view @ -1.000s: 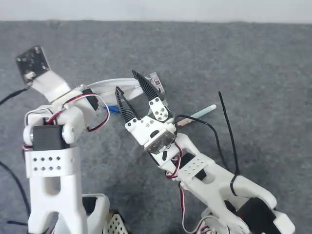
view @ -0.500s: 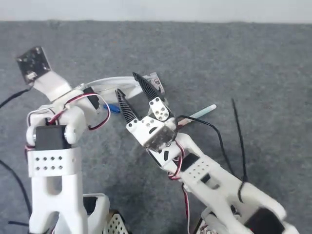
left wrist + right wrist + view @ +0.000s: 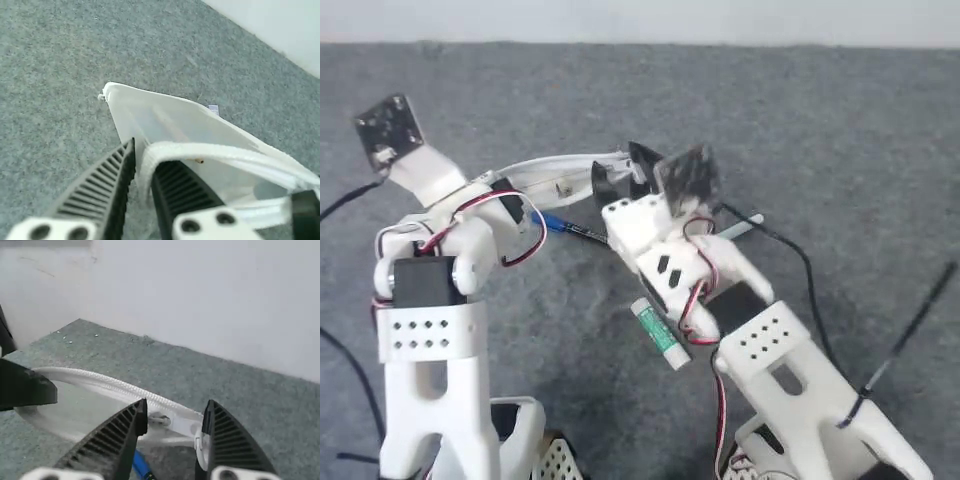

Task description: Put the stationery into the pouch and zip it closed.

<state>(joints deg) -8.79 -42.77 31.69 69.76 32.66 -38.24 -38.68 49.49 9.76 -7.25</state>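
Two arms: I have both at the pouch [image 3: 555,176], the left one coming in from the left side of the high view and the right one from the near right.
Left pincer [image 3: 145,159]: pressed together on the pouch's white rim, the band running up between the two ribbed fingers.
Right pincer [image 3: 176,410]: spread, its fingers standing either side of the zip band at the pouch's other end. I see no contact with the band.
Pouch: white and translucent, raised off the tabletop [image 3: 820,120] between the two pincers, its long zip band arcing from one pincer to the other.
Zip pull [image 3: 159,417]: a small metal piece on the band, between the right pincer's fingers and closer to one of them. I can't tell how far the zip is run.
Blue pen [image 3: 565,226]: on the tabletop just beside the pouch's near edge, outside it, with its dark shaft pointing toward the right arm.
Glue stick [image 3: 657,330]: green and white, lying on its side on the tabletop just beside the right arm and well apart from the pouch.
Pale pen [image 3: 745,224]: a light stick with a bluish tip, sticking out from behind the right arm, outside the pouch.
Tabletop: covered in a grey, felt-like surface.
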